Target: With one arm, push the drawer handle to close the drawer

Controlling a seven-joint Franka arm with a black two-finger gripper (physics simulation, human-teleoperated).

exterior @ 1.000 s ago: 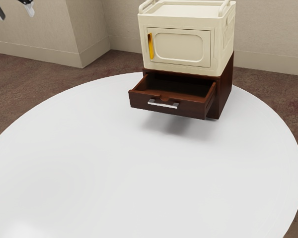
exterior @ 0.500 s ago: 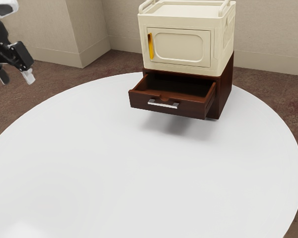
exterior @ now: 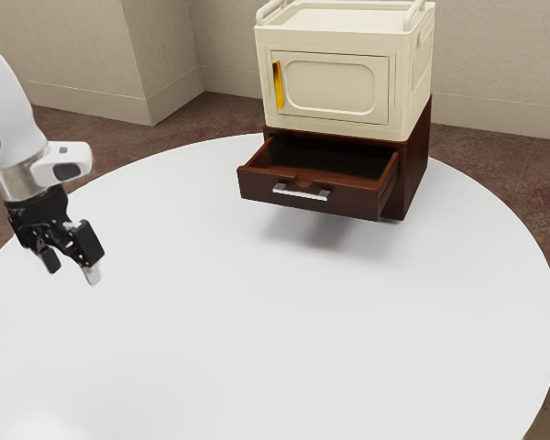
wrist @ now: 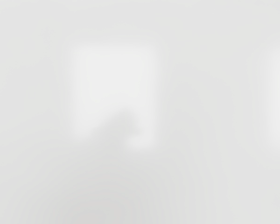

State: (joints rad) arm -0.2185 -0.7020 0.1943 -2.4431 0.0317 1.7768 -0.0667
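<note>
The black two-finger claw, fingers parted and holding nothing, hangs well apart from the slim silver bar handle, which lies toward the exterior view's right on the open dark-brown wooden drawer.

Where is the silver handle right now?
In the exterior view, the silver handle is on the front of the open brown drawer, below the cream cabinet and toward the exterior view's right from the gripper.
</note>
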